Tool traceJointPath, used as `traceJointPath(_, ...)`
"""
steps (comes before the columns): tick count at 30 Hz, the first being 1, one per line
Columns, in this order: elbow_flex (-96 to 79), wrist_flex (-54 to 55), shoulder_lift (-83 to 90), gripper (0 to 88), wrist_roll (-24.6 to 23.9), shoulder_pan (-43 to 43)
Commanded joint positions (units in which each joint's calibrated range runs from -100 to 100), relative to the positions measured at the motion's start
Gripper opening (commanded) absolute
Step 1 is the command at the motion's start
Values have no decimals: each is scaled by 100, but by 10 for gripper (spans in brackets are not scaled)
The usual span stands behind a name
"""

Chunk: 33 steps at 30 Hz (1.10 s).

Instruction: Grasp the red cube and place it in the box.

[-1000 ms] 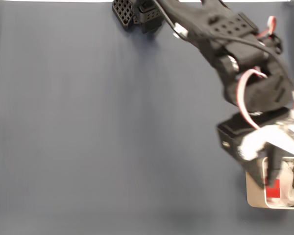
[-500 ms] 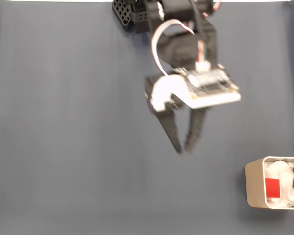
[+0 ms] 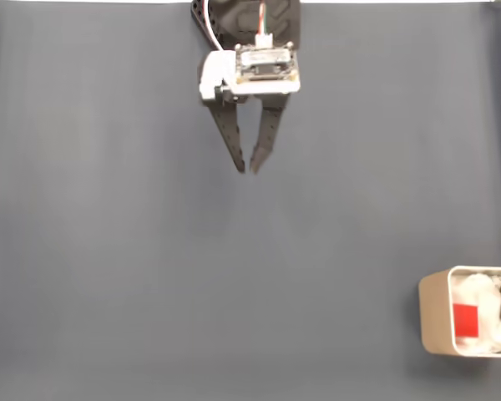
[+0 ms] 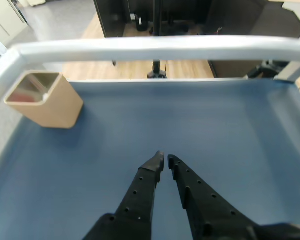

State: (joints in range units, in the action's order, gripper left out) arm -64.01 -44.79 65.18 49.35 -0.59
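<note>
The red cube (image 3: 465, 320) lies on white padding inside the beige box (image 3: 424, 313) at the lower right edge of the fixed view. My gripper (image 3: 248, 170) hangs far from it, near the top middle, fingers pointing down the picture with their tips almost touching and nothing between them. In the wrist view the gripper (image 4: 165, 160) reaches in from the bottom over bare mat, and the box (image 4: 52, 107) stands at the far left; its inside is mostly hidden there, so the cube cannot be made out.
A dark blue-grey mat (image 3: 108, 251) covers the table. The arm's black base (image 3: 209, 17) sits at the top edge. In the wrist view a metal rail (image 4: 155, 47) borders the table's far side.
The gripper let go of the red cube in the box, then swung up and left across the mat to the top middle. The cube stays in the box.
</note>
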Motion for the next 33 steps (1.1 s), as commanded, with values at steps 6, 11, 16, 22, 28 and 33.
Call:
traceJointPath(6,-2029,28,1732,0,-34,-5)
traceJointPath(11,-2768,-144,2347,0,-29,-19)
traceJointPath(16,-3425,-611,3032,0,-63,-12)
traceJointPath(22,-3580,-1439,3396,0,-205,-154)
traceJointPath(28,-3580,-2283,3474,0,-181,-68)
traceJointPath(33,-3580,-2742,3474,0,-73,-26)
